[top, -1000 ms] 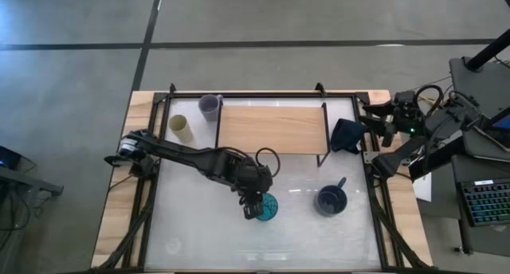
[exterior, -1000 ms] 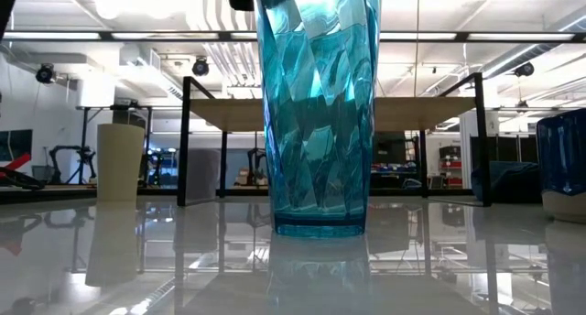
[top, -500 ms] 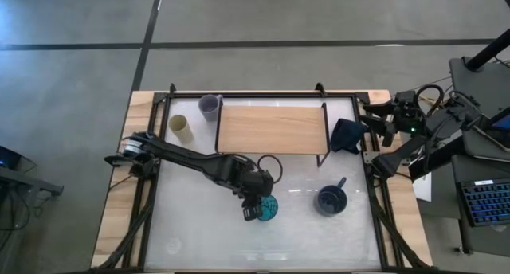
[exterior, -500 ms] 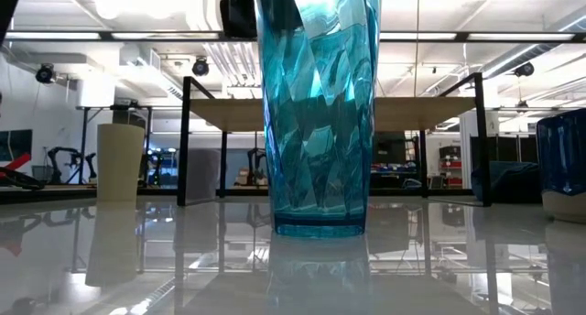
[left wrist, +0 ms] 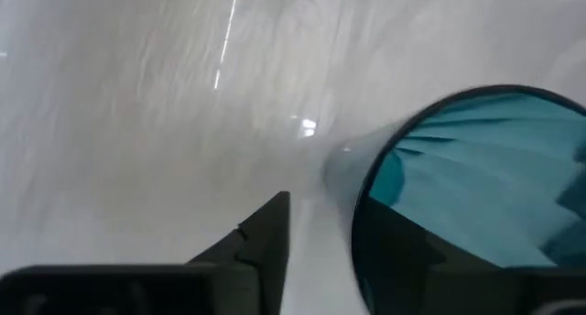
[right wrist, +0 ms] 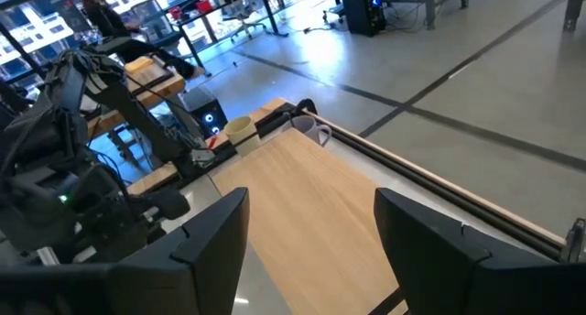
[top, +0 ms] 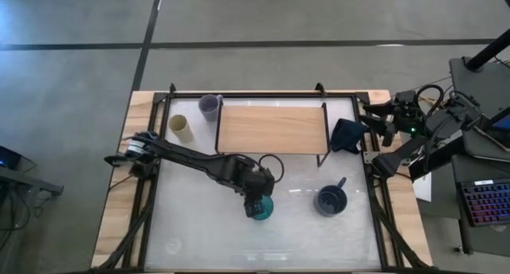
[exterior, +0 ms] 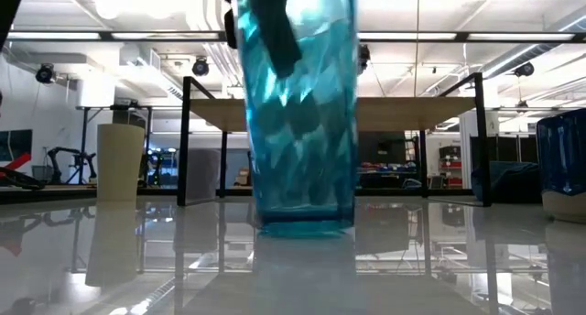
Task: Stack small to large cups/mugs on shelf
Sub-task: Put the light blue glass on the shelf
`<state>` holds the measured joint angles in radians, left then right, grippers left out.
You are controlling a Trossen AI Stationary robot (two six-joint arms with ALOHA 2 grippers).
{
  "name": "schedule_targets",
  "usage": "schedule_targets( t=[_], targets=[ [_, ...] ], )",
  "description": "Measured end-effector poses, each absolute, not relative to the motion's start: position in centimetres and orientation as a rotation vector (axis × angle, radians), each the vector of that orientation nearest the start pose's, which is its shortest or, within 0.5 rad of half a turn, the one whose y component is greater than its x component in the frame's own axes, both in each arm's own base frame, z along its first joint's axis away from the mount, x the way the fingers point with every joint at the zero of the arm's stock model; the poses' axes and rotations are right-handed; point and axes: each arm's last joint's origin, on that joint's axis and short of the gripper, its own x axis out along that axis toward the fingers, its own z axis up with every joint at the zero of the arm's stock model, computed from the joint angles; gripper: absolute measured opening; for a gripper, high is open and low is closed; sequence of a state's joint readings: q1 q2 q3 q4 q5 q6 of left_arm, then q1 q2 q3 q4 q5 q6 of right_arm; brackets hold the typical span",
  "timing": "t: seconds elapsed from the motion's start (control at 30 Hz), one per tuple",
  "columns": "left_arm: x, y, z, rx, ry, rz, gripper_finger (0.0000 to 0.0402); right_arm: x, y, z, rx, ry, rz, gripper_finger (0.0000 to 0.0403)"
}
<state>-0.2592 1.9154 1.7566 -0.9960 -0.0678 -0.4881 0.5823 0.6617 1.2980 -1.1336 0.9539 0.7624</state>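
Left fingers point(top: 256, 207): mine, closing across the rim of the teal tumbler point(top: 262, 207), one inside and one outside.
Teal tumbler: mid-bench, toward the front edge, its base just off the surface in the low view (blurred there).
Right fingers point(top: 369, 120): apart, waiting at the bench's right edge, beside the dark cloth point(top: 346, 135).
Shelf point(top: 271, 129): along the back edge, board bare.
Cream cup point(top: 181, 128), grey-lavender cup point(top: 209, 107): back-left corner.
Blue mug point(top: 330, 200): front right.
Bench point(top: 199, 226): glossy white, mirroring ceiling lights.
Room: grey floor, desks behind.
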Motion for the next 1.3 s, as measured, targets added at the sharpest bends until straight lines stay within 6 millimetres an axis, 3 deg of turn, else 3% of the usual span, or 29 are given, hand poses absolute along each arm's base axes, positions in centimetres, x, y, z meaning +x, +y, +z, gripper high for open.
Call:
schedule_targets(
  t=[0.17,0.27,0.33,0.53,0.63,0.77,0.93,1.07,1.3],
  targets=[
    [38.7,-9.7,28.2,-0.230,1.151,0.132,0.0020,5.2,0.6,41.9,0.392,0.195,-0.482,0.0228],
    [38.6,-9.3,29.2,-0.243,1.158,0.132,0.0006,5.2,0.6,41.9,0.385,0.198,-0.488,0.0228],
    [38.1,-8.6,31.1,-0.261,1.189,0.145,0.0003,5.2,0.5,41.8,0.380,0.200,-0.491,0.0228],
    [33.5,-4.1,40.7,-0.311,1.177,0.317,0.0001,5.0,0.4,41.9,0.373,0.179,-0.521,0.0228],
    [32.3,-2.0,43.8,-0.392,1.032,0.320,0.0001,5.0,0.3,41.9,0.371,0.167,-0.537,0.0227],
    [29.9,1.3,46.0,-0.451,0.946,0.424,0.0001,4.8,0.2,41.9,0.394,0.151,-0.549,0.0226],
    [27.6,5.6,46.4,-0.452,0.909,0.591,0.0000,4.8,0.1,41.9,0.489,0.124,-0.563,0.0226],
    [26.6,8.2,46.1,-0.561,0.932,0.568,0.0000,4.7,0.1,41.6,0.597,0.126,-0.567,0.0226],
    [26.6,9.8,44.3,-0.572,1.009,0.583,0.0000,5.2,0.5,40.2,0.677,0.196,-0.633,0.0226]
  ],
)
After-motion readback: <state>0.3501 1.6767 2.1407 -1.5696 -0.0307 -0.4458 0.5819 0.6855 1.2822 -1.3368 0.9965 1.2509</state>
